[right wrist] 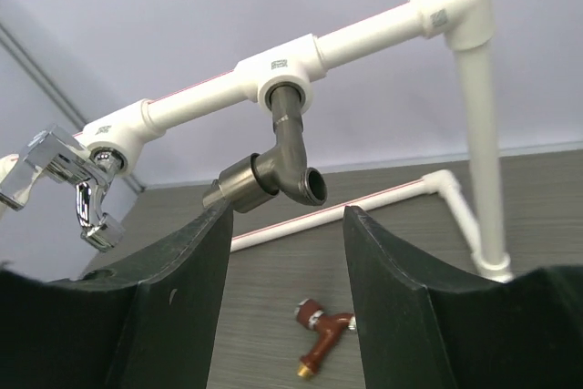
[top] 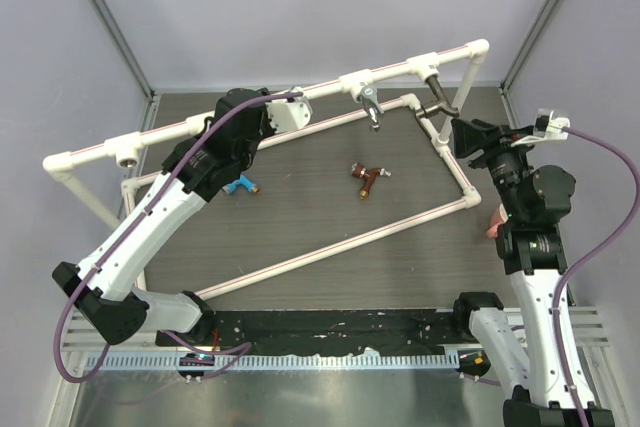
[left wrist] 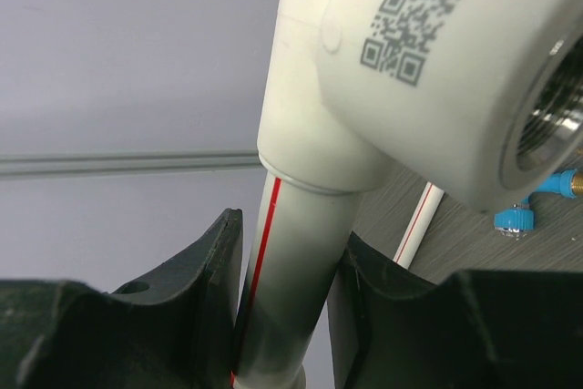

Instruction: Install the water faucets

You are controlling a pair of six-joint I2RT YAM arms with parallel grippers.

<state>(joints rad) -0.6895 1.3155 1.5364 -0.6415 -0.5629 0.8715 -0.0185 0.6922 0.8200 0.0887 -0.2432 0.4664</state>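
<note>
The dark faucet (top: 438, 99) hangs from a white tee (top: 424, 65) on the raised pipe; in the right wrist view the dark faucet (right wrist: 271, 168) sits just above and between my open fingers. The chrome faucet (top: 372, 107) hangs from the neighbouring tee and also shows in the right wrist view (right wrist: 71, 181). The red-brown faucet (top: 366, 178) and the blue faucet (top: 241, 186) lie on the table. My right gripper (top: 460, 134) is open and empty just below the dark faucet. My left gripper (top: 268, 119) is shut on the white pipe (left wrist: 290, 298) beside an empty tee socket (left wrist: 428, 70).
The white pipe frame (top: 350, 243) has a lower rectangle lying on the dark table and a raised rail at the back. An empty socket (top: 126, 158) sits at the rail's left end. A pink object (top: 495, 222) lies at the right table edge. Black tape (top: 340, 325) runs along the near edge.
</note>
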